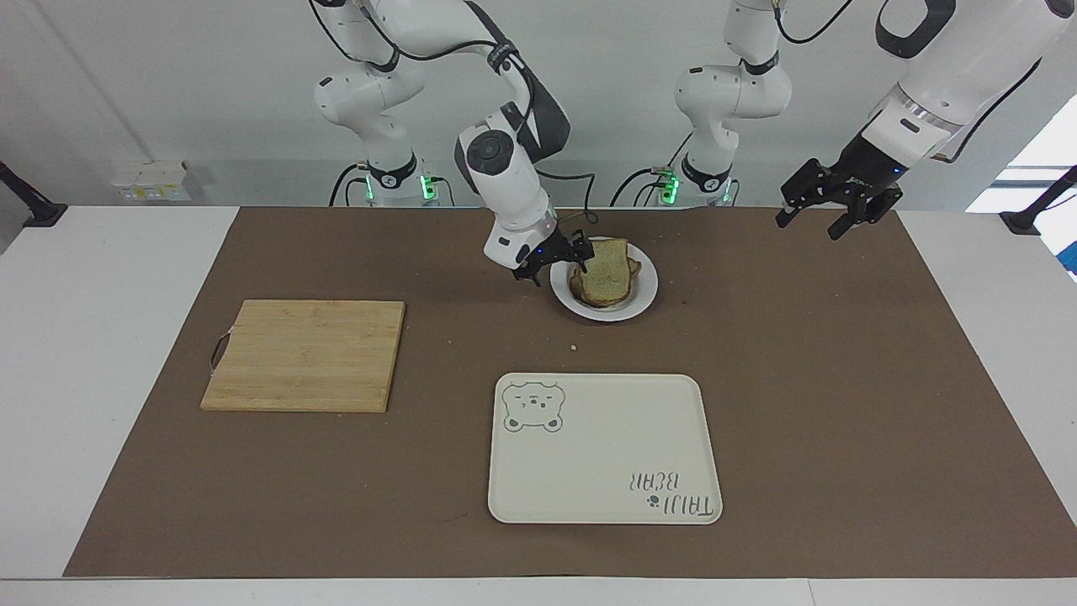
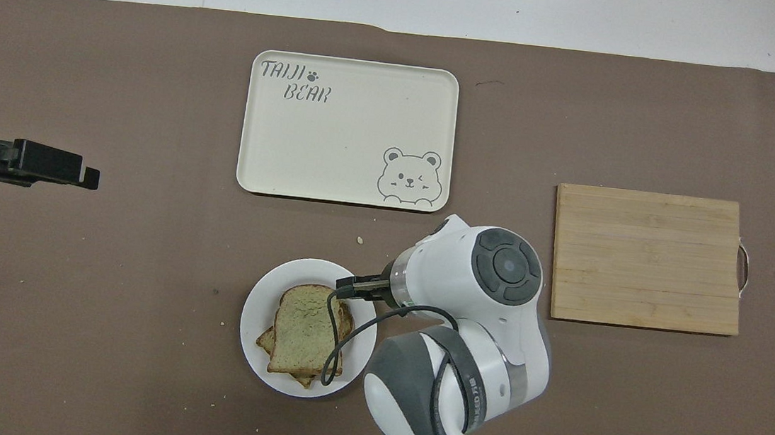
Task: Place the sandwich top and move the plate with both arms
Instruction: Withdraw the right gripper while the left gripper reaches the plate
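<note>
A white bench (image 1: 101,379) under a white wall carries a brown mat (image 1: 799,379). At the mat's middle edge nearest the robots, the plate (image 1: 644,296) holds the sandwich top (image 1: 607,271) on a lower slice, mostly hidden. The right claw (image 1: 555,259) hangs open over the plate's rim, off the bread; the left claw (image 1: 833,212) waits open over the mat's left side.

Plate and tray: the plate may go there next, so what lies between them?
Only bare brown mat between the plate and the tray, apart from a small crumb; the overhead view shows it.
</note>
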Motion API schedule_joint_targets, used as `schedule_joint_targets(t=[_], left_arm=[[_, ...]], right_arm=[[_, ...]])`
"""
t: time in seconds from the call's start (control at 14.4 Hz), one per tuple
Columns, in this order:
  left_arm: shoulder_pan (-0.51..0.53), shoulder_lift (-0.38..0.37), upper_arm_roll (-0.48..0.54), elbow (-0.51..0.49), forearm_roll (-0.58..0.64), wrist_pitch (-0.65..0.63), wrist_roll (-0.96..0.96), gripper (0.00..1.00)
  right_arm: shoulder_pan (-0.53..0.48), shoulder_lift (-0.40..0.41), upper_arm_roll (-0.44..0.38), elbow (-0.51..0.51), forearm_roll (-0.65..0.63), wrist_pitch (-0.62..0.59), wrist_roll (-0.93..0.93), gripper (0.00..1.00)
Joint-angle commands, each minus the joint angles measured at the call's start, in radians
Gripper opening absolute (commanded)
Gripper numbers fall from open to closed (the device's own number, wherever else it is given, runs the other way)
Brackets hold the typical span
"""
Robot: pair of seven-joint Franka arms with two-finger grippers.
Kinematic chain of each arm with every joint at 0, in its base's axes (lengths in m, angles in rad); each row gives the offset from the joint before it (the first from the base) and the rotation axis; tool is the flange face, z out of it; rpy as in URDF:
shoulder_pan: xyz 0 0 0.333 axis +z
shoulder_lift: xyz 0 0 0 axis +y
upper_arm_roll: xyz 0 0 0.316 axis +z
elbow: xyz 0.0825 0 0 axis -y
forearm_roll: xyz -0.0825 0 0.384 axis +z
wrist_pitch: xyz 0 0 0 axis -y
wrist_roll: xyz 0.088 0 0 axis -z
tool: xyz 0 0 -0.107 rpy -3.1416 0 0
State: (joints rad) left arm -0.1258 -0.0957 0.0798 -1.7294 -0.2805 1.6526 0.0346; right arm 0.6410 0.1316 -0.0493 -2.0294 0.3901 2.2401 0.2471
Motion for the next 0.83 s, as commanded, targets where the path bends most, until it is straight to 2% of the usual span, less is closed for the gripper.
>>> schedule_joint_targets(t=[0.0,0.28,0.49,0.76], left_arm=[[-0.015,-0.021,-0.002,-0.071,-0.002,0.028,-0.002,1.0],[-0.021,-0.024,-0.003,-0.208,-0.066,0.137,0.077,1.0],[-0.043,-0.022,-0.002,-0.326,-0.141,0.226,0.168,1.0],[-0.043,-0.012,-0.002,-0.49,-0.313,0.315,0.334,1.0]], right_arm=[[-0.05,-0.052,0.006,0.001,-0.135,-0.036,-0.017,1.0],[-0.116,-0.084,0.003,0.015,-0.244,-0.042,-0.017,1.0],[-0.185,-0.078,0.011,0.13,-0.342,-0.172,-0.02,1.0],[-0.25,-0.11,0.006,0.207,-0.347,-0.324,-0.028,1.0]])
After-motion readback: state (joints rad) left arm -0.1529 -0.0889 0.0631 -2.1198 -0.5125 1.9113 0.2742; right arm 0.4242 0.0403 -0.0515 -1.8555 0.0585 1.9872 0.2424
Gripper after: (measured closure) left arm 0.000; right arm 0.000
